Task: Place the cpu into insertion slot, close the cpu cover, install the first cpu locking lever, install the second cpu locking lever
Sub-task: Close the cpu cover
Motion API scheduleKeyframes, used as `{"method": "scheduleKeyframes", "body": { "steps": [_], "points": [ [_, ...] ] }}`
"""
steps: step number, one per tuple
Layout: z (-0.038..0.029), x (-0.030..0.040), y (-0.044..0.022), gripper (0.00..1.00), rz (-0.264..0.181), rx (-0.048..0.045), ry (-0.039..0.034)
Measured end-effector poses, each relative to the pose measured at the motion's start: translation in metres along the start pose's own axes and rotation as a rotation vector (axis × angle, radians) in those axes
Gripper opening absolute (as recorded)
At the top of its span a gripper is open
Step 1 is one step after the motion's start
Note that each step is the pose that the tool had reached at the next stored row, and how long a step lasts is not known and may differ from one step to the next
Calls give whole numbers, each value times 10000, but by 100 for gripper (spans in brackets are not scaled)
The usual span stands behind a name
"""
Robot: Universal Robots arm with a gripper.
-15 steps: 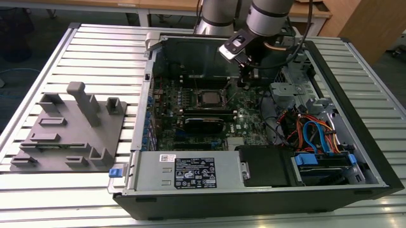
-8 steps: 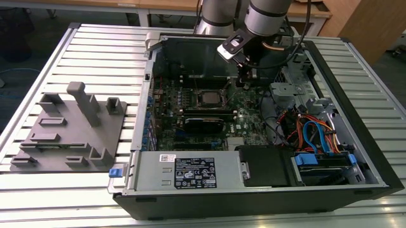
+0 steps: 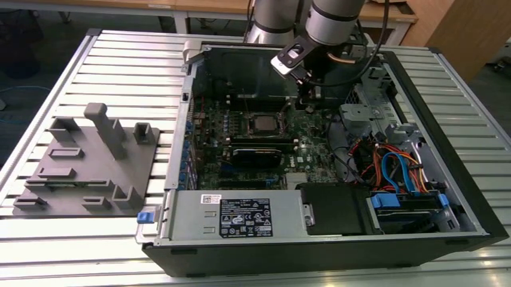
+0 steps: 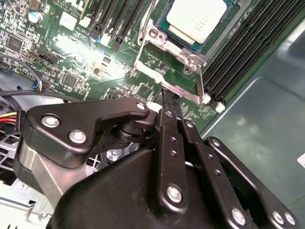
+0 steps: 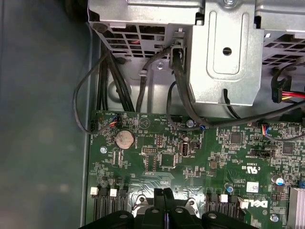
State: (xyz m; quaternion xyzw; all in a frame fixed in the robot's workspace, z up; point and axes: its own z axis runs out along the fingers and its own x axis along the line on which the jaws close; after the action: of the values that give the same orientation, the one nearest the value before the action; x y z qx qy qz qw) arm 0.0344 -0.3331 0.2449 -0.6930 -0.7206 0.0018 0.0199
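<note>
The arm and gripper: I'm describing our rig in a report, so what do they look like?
The arm is a smooth silver-grey tube with rounded joints, and a black cable hangs beside it. The gripper is matte black: flat linked plates held by shiny silver screws, narrowing to two slim black fingers.

The gripper point(image 3: 309, 95) hangs near the cpu point(image 3: 264, 124), seemingly seated in the insertion slot point(image 3: 248, 117).
</note>
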Motion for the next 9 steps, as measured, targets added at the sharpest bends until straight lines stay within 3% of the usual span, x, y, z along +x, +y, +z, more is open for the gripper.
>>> {"method": "scheduleKeyframes", "body": {
  "steps": [9],
  "points": [
    [3,6,-75,10,0,-1,1]
  ]
}}
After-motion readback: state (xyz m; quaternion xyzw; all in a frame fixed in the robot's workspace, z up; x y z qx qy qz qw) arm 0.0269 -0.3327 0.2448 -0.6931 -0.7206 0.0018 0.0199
